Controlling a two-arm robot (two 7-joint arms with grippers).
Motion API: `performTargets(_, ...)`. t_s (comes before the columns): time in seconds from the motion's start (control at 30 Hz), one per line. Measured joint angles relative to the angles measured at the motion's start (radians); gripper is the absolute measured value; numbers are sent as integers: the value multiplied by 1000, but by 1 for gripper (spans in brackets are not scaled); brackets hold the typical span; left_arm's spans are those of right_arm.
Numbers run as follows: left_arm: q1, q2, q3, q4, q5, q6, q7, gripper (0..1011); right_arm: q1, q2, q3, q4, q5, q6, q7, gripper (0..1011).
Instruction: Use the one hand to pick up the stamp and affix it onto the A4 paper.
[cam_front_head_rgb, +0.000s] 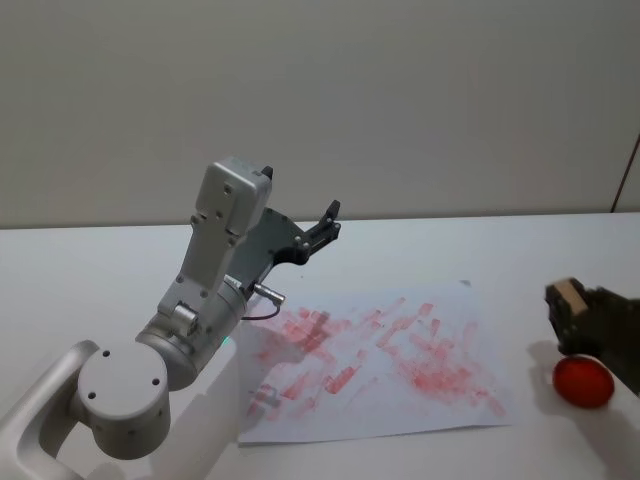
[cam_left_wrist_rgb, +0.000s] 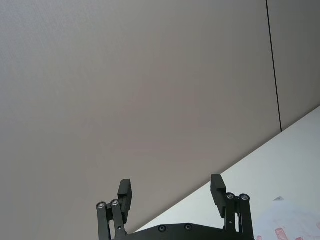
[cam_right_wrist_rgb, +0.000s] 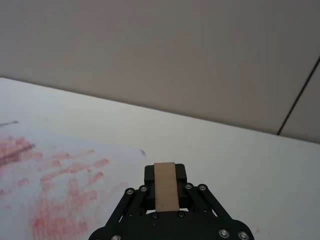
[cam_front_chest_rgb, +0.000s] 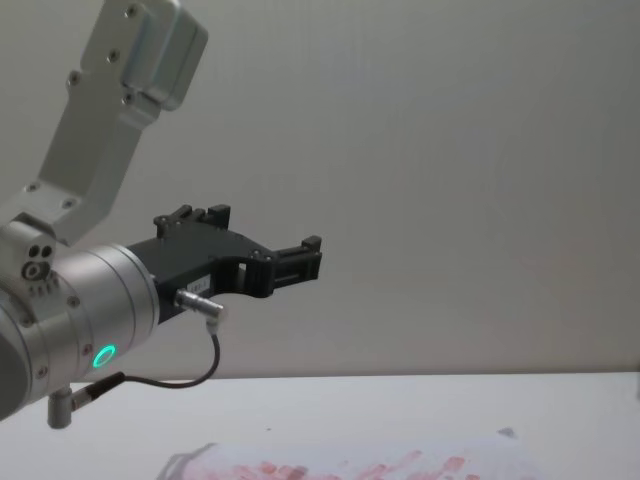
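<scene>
The A4 paper (cam_front_head_rgb: 440, 400) lies flat on the white table, smeared with many red stamp prints; it also shows as the A4 paper (cam_right_wrist_rgb: 45, 205). My right gripper (cam_front_head_rgb: 572, 312) hovers at the right edge of the table, past the sheet's right side, shut on the stamp (cam_front_head_rgb: 568, 292), a light wooden block. In the right wrist view the stamp (cam_right_wrist_rgb: 166, 186) stands clamped between the black fingers of the right gripper (cam_right_wrist_rgb: 165, 175). My left gripper (cam_front_head_rgb: 328, 222) is raised above the sheet's far left corner, open and holding nothing, as the left gripper (cam_left_wrist_rgb: 171, 192) shows.
A round red object (cam_front_head_rgb: 583, 382) rests on the table just below the right gripper. The left arm's silver body (cam_front_head_rgb: 205, 300) with its green ring light (cam_front_chest_rgb: 102, 355) overhangs the sheet's left part. A plain wall stands behind the table.
</scene>
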Motion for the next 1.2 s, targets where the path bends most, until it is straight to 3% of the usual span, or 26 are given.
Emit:
performTargets(0.5,0,0,0,0,0,0,0,1001,110,-83,-48,91,-1,-30,158,219)
performTargets(0.77,0,0,0,0,0,0,0,1001,146,-113,-72,159,-7,3,216,219)
performTargets(1.2,0,0,0,0,0,0,0,1001,175,-130,-104,252,-87,74,272,219)
